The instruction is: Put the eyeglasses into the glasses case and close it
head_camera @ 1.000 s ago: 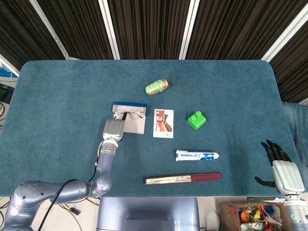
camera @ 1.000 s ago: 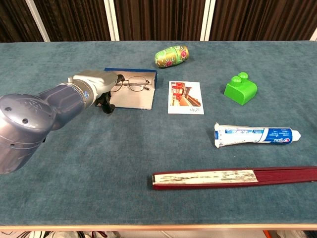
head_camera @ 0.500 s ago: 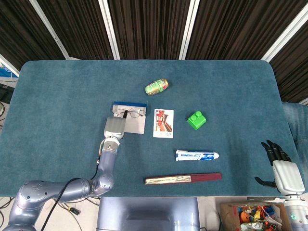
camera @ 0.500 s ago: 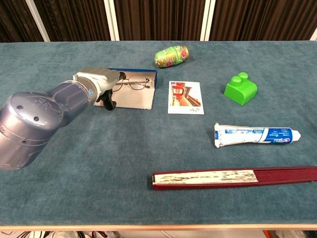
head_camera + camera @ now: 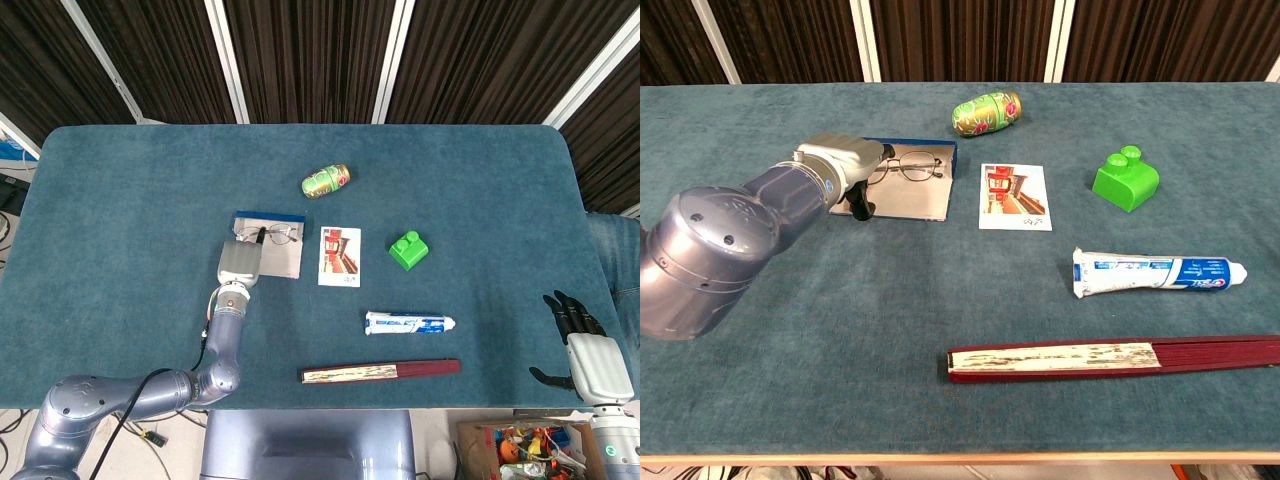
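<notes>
Left hand (image 5: 845,165) sits at the left end of the open glasses case (image 5: 912,196), palm housing over the case's near-left corner. One dark finger (image 5: 861,207) points down onto the grey lining; the remaining fingers are hidden behind the housing, so I cannot tell whether the hand grips anything or merely touches. In the head view the same hand (image 5: 240,264) covers the case's left third.

Eyeglasses (image 5: 907,167) lie inside the case, against the blue back edge (image 5: 925,144), lenses side by side, frame thin and metallic. The left temple end runs under or right beside the left hand; contact cannot be confirmed. Case is open and flat on the teal table (image 5: 840,330).

Right hand (image 5: 585,350) is over the table's front-right corner, low in the head view, dark fingers spread apart and holding nothing. It does not show in the chest view.

Other items on the table:
- green painted egg-shaped tin (image 5: 986,111), on its side, behind the case.
- photo card (image 5: 1015,196), just right of the case, not touching it.
- green toy brick (image 5: 1125,181), right of the card.
- toothpaste tube (image 5: 1158,272), lying lengthwise, nearer the front.
- folded hand fan (image 5: 1110,357), dark red with pale slats, nearest the front edge.
</notes>
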You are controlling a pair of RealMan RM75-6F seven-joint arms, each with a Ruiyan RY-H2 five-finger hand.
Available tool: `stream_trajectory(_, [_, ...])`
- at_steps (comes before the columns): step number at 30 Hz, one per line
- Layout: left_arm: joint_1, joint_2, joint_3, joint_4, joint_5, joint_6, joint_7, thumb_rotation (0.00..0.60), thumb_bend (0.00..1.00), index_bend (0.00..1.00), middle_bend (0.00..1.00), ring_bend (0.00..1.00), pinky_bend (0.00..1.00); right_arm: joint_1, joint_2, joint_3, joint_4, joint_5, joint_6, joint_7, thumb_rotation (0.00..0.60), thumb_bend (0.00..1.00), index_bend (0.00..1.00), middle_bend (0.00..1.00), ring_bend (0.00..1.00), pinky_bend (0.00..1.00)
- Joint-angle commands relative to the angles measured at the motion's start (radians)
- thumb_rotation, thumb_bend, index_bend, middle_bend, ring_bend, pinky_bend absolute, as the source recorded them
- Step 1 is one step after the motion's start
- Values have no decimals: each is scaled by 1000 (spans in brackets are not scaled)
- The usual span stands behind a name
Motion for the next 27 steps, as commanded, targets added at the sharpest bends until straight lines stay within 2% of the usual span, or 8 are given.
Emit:
stream_trajectory(1, [7, 4, 7, -12, 12, 9, 0, 600, 462, 0, 726, 697, 788, 0, 1, 0, 0, -1, 0, 0, 600, 98, 49, 0, 37, 178])
stream_trajectory(14, [37, 26, 28, -58, 40, 25, -4, 600, 462, 0, 727, 697, 788, 0, 1, 0, -1, 1, -2, 0, 600, 97, 49, 0, 37, 178])
stream_trajectory(27, [37, 11, 25, -28, 37, 2, -2, 600, 462, 0, 728, 697, 788, 0, 1, 2, -2, 6, -2, -1, 600, 98, 49, 0, 37, 178])
